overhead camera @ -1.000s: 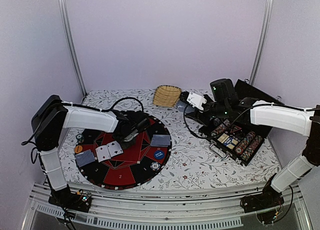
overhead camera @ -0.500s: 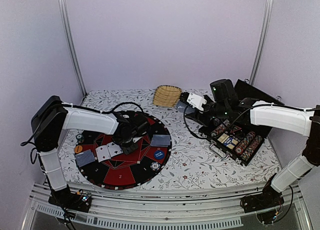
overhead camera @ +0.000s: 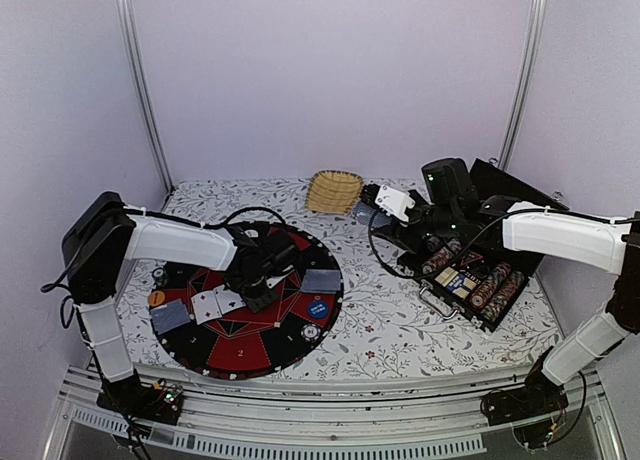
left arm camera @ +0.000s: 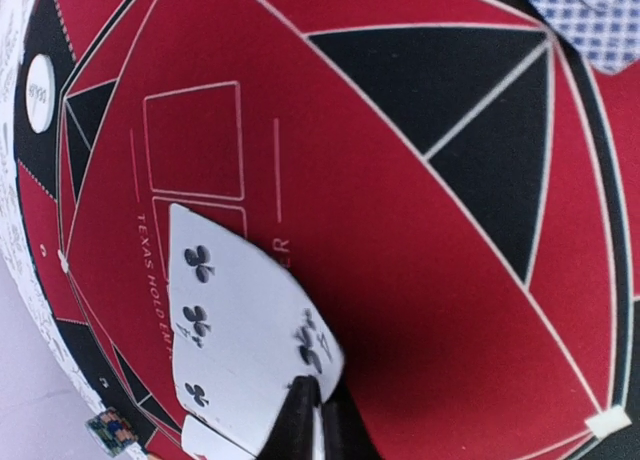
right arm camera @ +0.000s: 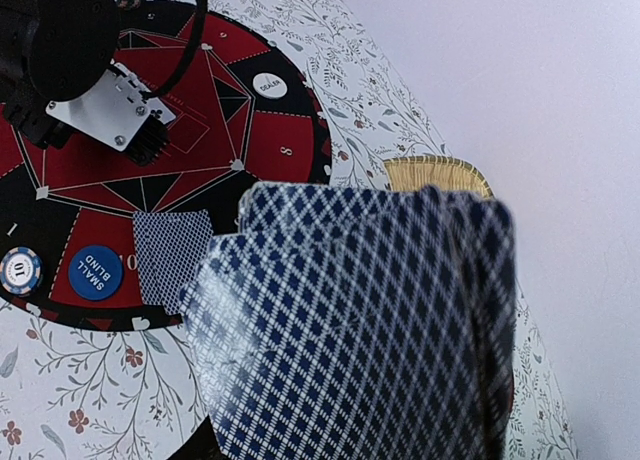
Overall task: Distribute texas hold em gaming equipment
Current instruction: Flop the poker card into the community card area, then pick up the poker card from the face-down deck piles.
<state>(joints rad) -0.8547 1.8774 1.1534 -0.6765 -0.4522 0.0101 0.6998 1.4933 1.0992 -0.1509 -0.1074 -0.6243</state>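
The left tool (left arm camera: 318, 425) is pinching, jaws drawn almost together, the edge of a face-up card (left arm camera: 235, 330) that is lying on the round mat (left arm camera: 420, 230) toward the near left corner of the worktop. The right tool (overhead camera: 378, 206) is clamping a fanned stack of cards (right arm camera: 360, 320) near the far edge, right of the middle, beside the basket (overhead camera: 333, 190). The cards are looking light, thin, springy and slick, so a flat one is probably needing a pinch at a lifted edge, and the stack is needing firm pressure across its faces to avoid sliding apart.
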